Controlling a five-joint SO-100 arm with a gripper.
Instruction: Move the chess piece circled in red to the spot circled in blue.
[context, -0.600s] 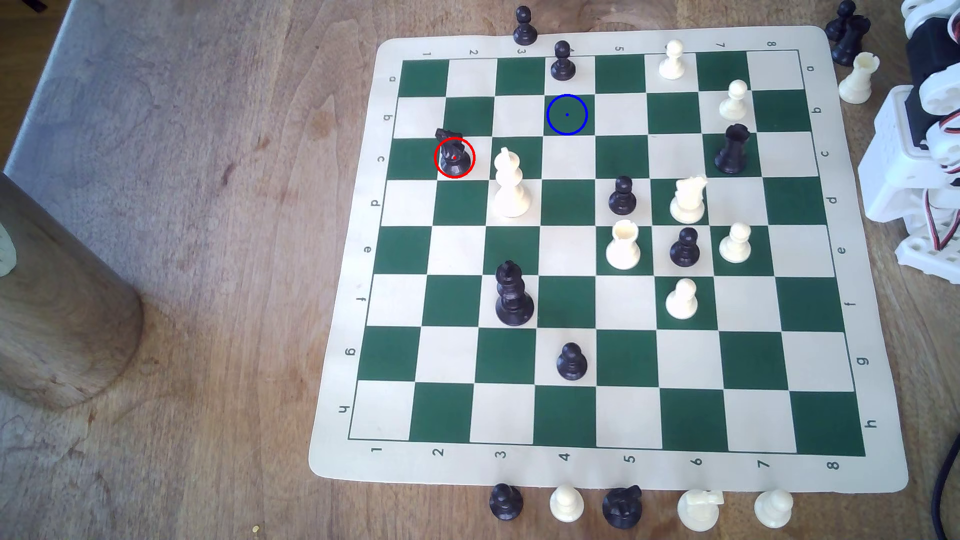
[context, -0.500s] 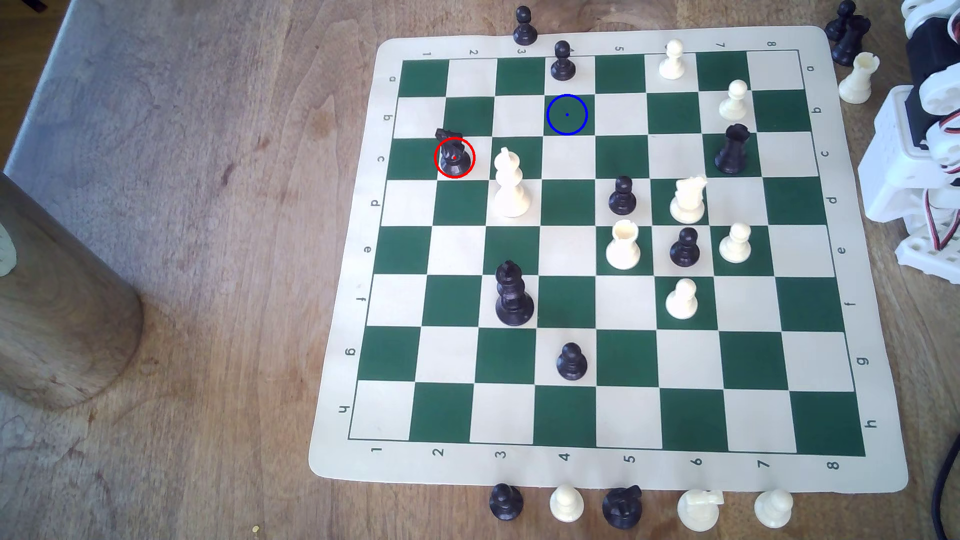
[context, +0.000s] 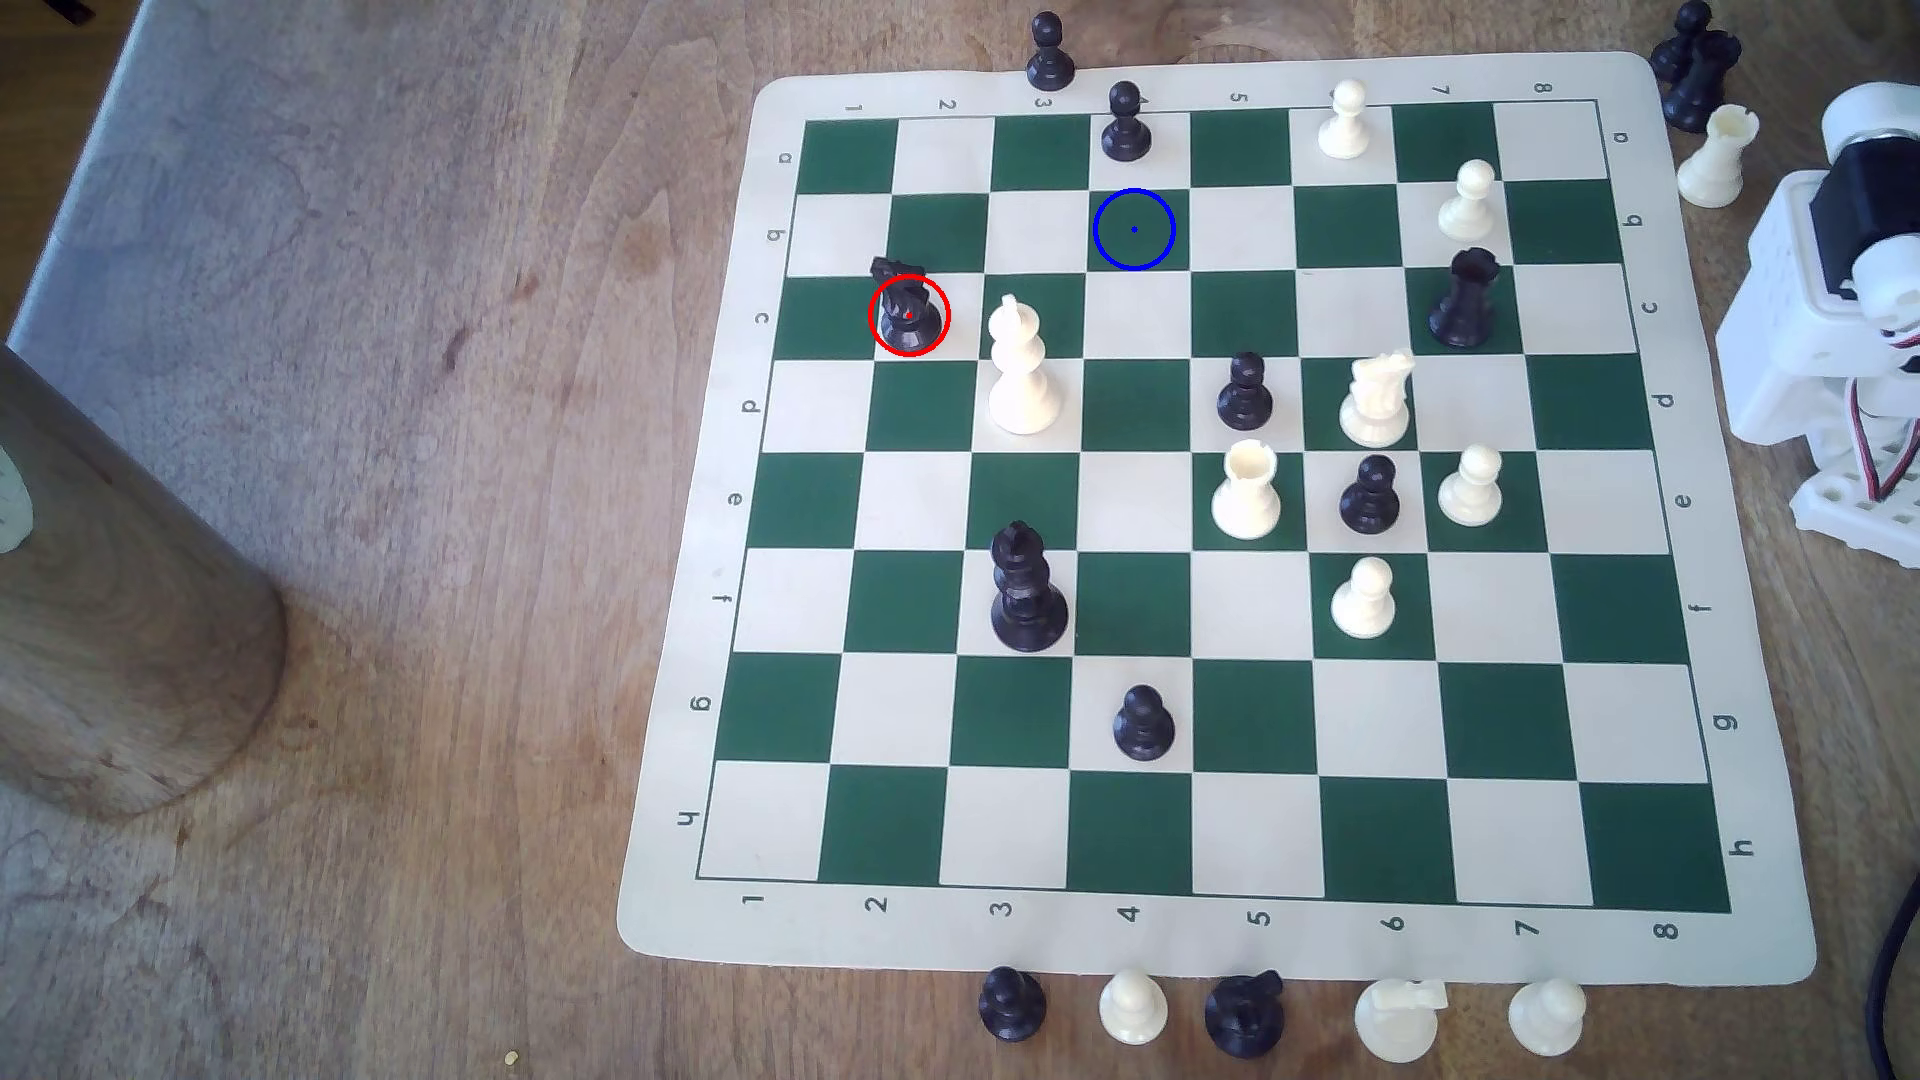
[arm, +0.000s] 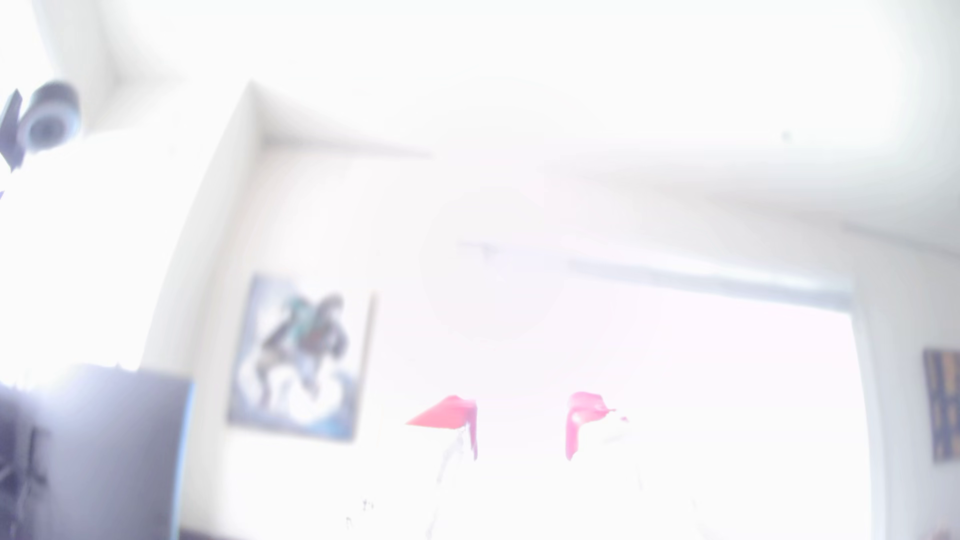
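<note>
While the arm is moving off the chessboard's edge at the exterior view's right, the black knight is standing upright far across toward that view's left, in the red ring, with the blue-ringed square lying between them. The gripper is pointing up at a washed-out room, its pink-tipped jaws standing apart, holding nothing.

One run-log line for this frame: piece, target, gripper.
black knight: upright in red ring, untouched | blue-ringed square: vacant | gripper: pink-tipped, jaws apart, holding nothing, aimed at the room | step: pick not begun
</note>
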